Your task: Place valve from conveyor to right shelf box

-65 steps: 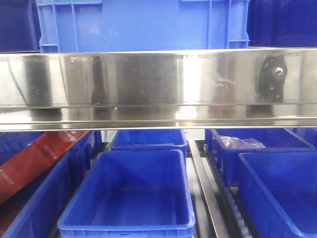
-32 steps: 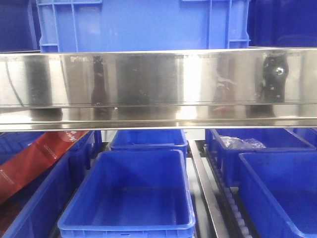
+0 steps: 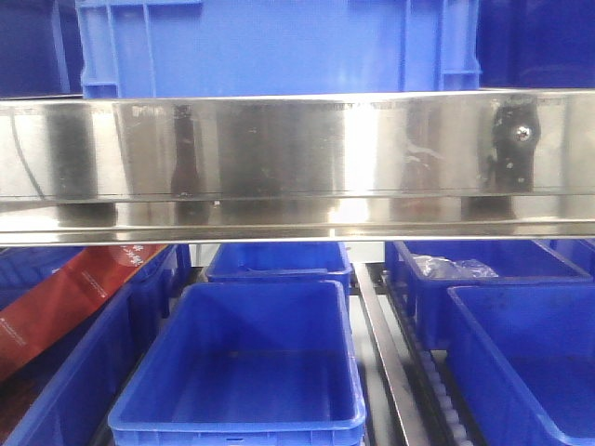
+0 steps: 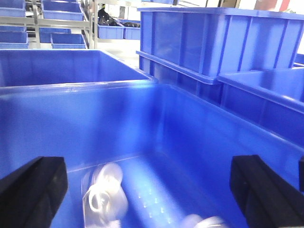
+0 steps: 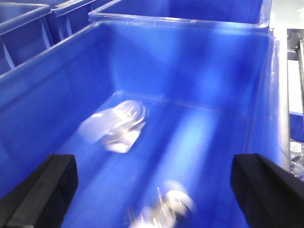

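Note:
The left wrist view looks down into a blue box (image 4: 199, 137). On its floor lie a pale, plastic-wrapped valve (image 4: 104, 194) and part of another (image 4: 205, 221) at the bottom edge. My left gripper (image 4: 152, 190) hangs open above them, its black fingers (image 4: 33, 190) wide apart and holding nothing. My right gripper (image 5: 152, 190) is open too, over a blue box (image 5: 237, 80) holding two blurred, shiny wrapped valves (image 5: 118, 126) (image 5: 167, 209). The conveyor is out of view.
In the front view a steel shelf beam (image 3: 297, 163) spans the frame, with a blue crate (image 3: 279, 46) above it. Blue bins (image 3: 251, 372) (image 3: 521, 353) sit on roller tracks below, and a red sheet (image 3: 65, 302) leans at the left. More blue crates (image 4: 228, 42) stand beside the left box.
In the front view the upper blue crate sits slightly further right than before. The beam and the lower bins look the same.

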